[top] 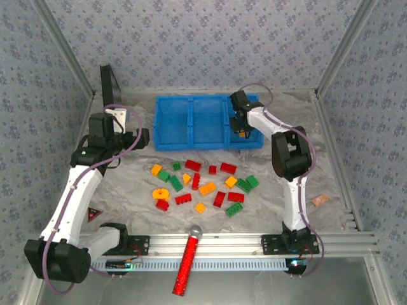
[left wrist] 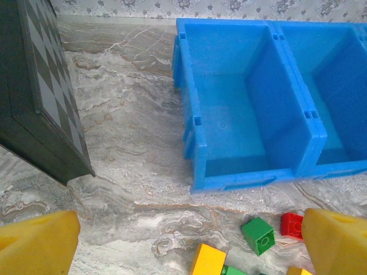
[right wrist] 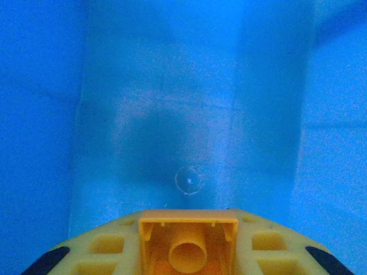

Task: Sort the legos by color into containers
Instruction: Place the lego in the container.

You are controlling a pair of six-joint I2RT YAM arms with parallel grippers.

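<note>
Right gripper [top: 240,124] is over the right compartment [top: 257,141] of the blue tray [top: 191,143], at the far middle of the desk. It is clenched on a yellow-orange brick [right wrist: 188,228], with fingers [right wrist: 269,245] flanking it on both sides.

- **Brick pose:** its hollow underside and centre tube face the wrist camera. I can't tell its long axis from here.
- **Key relation:** the compartment floor [right wrist: 189,114] lies straight ahead of the brick along the gripper axis, with blue walls on either side. My read is that the brick is inside the compartment's footprint and letting go should drop it in, with no lateral shift needed. The risk is low, maybe a bounce off a wall.

Left gripper [left wrist: 186,245] is spread wide with nothing between the fingers. It hangs over the desk just to the left of the tray's near-left corner.

- **What it faces:** the left compartment [left wrist: 229,114] is dead ahead with no bricks on its floor, and the black checkered panel [left wrist: 40,103] is to its left.
- **Nearest bricks:** a green brick [left wrist: 258,235], a red brick [left wrist: 292,225] and a yellow brick [left wrist: 207,260], all just below and right of its fingers.

The rest of the legos [top: 203,184] lie scattered mid-desk between tray and near edge. The right gripper is closer to that pile.
</note>
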